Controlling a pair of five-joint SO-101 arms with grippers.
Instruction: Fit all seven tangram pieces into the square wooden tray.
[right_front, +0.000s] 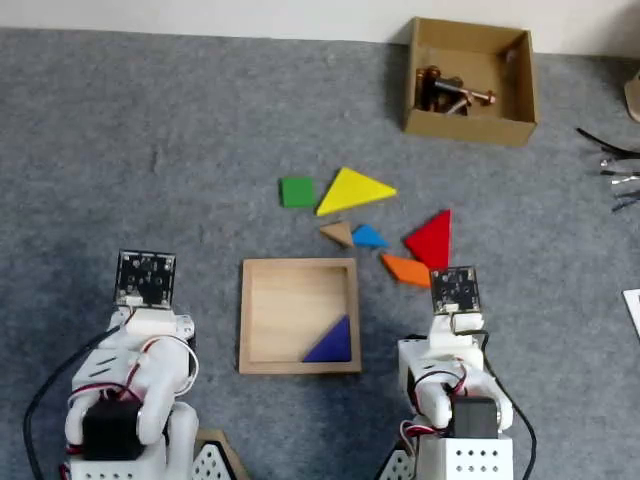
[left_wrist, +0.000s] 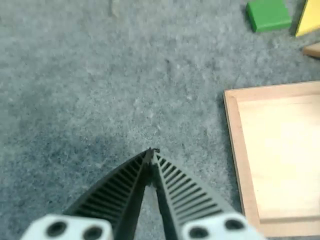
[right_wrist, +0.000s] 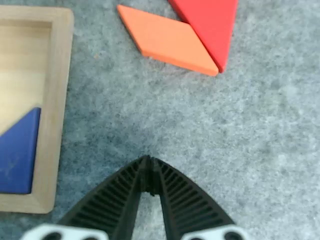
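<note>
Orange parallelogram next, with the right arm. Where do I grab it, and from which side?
Come straight down with the right gripper and pinch the orange parallelogram across its two long parallel edges, toward its free end. It lies flat, so only the thin edges offer a hold. Its other end sits against the red triangle, likely leaving no finger room there.

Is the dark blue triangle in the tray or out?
In. The dark blue triangle lies flat inside the wooden tray, tucked into one corner, within its rim.

no readable text, no labels, no numbers, no signs anywhere
</note>
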